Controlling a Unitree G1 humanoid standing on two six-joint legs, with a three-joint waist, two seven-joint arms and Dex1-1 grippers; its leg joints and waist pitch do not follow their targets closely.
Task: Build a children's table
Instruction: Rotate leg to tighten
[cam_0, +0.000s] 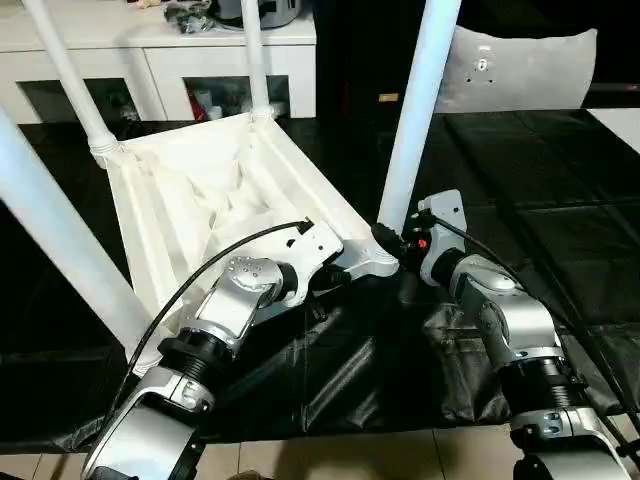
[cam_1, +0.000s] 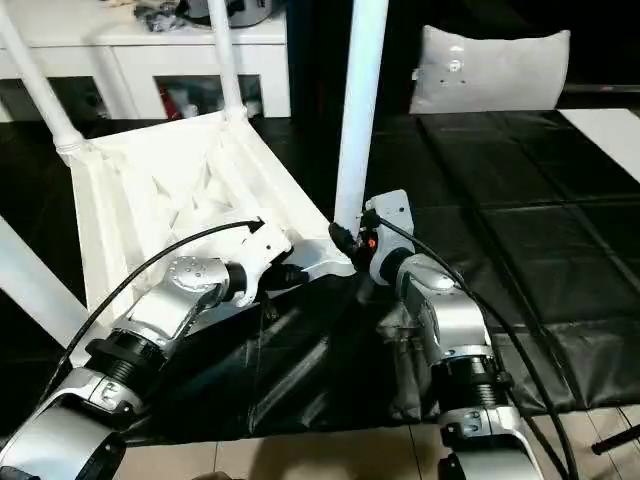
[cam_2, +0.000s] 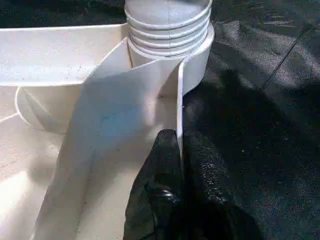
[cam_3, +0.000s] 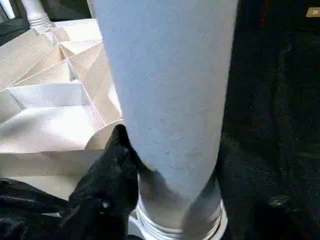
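So the table top (cam_0: 190, 200) is lying upside down on the black mat (cam_0: 520, 200), ribs up, all four legs standing in the corner sockets. My left gripper (cam_2: 175, 165) is pinched shut on the thin rim wall right by the near socket. My right gripper (cam_3: 150, 165) is wrapped around the base of the nearest leg (cam_0: 415, 110). Hollow plastic, so I'd guess light but flexy and a bit slick; holding low near the socket (cam_2: 200, 55) seems the smartest spot.
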